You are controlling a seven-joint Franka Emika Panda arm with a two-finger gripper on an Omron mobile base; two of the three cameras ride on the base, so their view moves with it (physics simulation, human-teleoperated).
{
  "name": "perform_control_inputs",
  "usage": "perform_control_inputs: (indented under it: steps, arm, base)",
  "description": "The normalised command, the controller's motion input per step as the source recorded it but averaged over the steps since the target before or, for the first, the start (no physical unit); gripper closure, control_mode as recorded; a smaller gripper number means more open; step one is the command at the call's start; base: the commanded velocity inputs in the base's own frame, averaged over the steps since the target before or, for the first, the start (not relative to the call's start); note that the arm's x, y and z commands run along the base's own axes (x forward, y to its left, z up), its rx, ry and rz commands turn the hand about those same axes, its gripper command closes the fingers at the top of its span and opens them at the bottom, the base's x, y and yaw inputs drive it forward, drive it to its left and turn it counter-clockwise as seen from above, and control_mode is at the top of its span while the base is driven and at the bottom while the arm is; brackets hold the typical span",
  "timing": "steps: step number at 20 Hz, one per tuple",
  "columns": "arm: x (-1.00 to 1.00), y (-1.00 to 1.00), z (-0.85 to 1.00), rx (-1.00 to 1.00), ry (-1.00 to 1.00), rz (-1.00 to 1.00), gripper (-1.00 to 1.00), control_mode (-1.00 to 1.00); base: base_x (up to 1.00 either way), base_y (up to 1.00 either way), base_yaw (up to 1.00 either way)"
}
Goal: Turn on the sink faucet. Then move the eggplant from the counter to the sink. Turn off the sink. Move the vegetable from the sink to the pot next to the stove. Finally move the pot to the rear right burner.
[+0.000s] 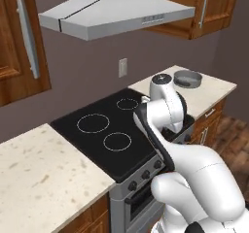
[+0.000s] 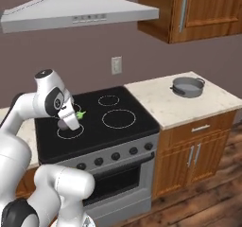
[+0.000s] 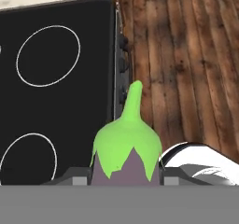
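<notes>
My gripper (image 3: 126,177) is shut on the eggplant (image 3: 125,146), a purple-grey body with a bright green cap and stem pointing away from the hand. In the right base view the gripper (image 2: 70,119) hangs low over the front left of the black stove (image 2: 123,131), and the eggplant's green stem (image 2: 81,114) pokes out to its right. The grey pot (image 2: 188,86) stands empty on the counter right of the stove, well away from the gripper. The rear right burner (image 2: 108,100) is bare. The sink and faucet are out of view.
The stove (image 1: 92,144) has marble counters on both sides (image 1: 39,178) (image 2: 156,103). A range hood (image 2: 80,11) hangs above and wooden cabinets (image 2: 198,11) sit over the right counter. Stove knobs (image 2: 116,156) line the front; wooden floor lies below.
</notes>
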Motion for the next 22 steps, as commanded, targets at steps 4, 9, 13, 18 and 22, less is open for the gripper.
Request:
perform_control_inputs:
  steps: [4,9,13,18,22]
  arm:
    - [0.0,0.0,0.0,0.0,0.0,0.0,1.0,1.0]
    - [0.0,0.0,0.0,0.0,0.0,0.0,1.0,1.0]
    - [0.0,0.0,0.0,0.0,0.0,0.0,1.0,1.0]
    - [0.0,0.0,0.0,0.0,0.0,0.0,1.0,1.0]
    - [0.0,0.0,0.0,0.0,0.0,0.0,1.0,1.0]
  base:
    - [-0.09,-0.7,0.21]
    - [0.0,-0.78,0.18]
    - [0.01,-0.7,0.2]
    - [0.12,-0.61,0.26]
    - [0.23,-0.51,0.31]
